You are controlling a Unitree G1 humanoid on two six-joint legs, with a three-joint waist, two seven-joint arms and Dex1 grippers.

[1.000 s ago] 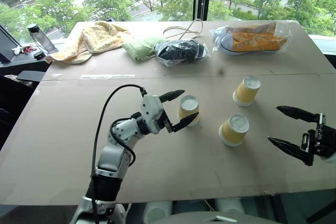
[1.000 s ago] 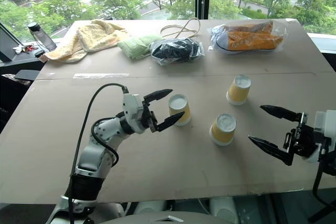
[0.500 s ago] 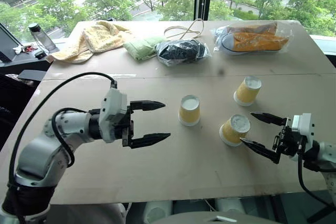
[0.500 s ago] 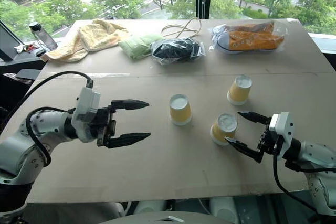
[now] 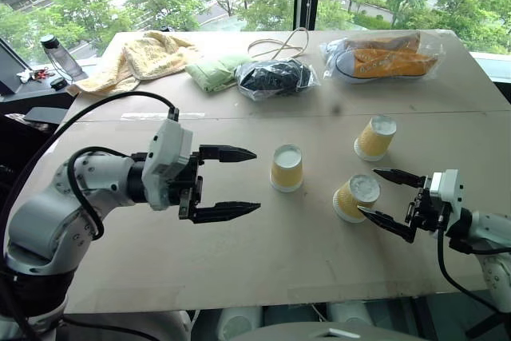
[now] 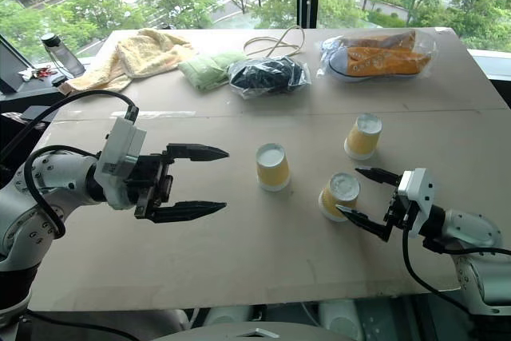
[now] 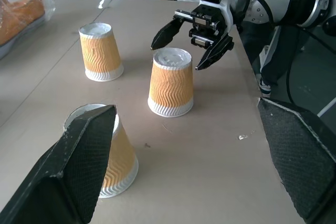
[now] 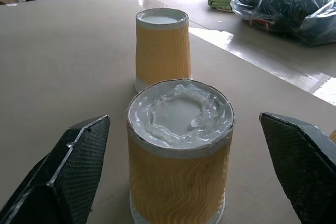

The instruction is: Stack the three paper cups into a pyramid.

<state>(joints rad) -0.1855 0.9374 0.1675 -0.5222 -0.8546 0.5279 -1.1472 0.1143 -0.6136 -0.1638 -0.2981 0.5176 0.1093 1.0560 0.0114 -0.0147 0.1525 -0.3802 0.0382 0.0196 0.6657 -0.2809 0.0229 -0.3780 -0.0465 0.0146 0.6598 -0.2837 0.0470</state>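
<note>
In the left eye view the spread right hand (image 5: 390,202) sits lower right, just beside the nearest paper cup (image 5: 355,197), upside-down on the counter (image 5: 263,253); in the right wrist view that upright-axis cup (image 8: 179,150) stands between its fingers; the left hand (image 5: 239,182) stays spread, left of centre.

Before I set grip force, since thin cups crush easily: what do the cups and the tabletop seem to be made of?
The three cups look like paper: matte yellow-orange sides embossed with a wavy ripple, and white bases facing up, the nearest one slightly wrinkled. The tabletop looks like plain matte brown board, perhaps cardboard or fibreboard, with a straight seam across it; its exact material stays uncertain.
</note>
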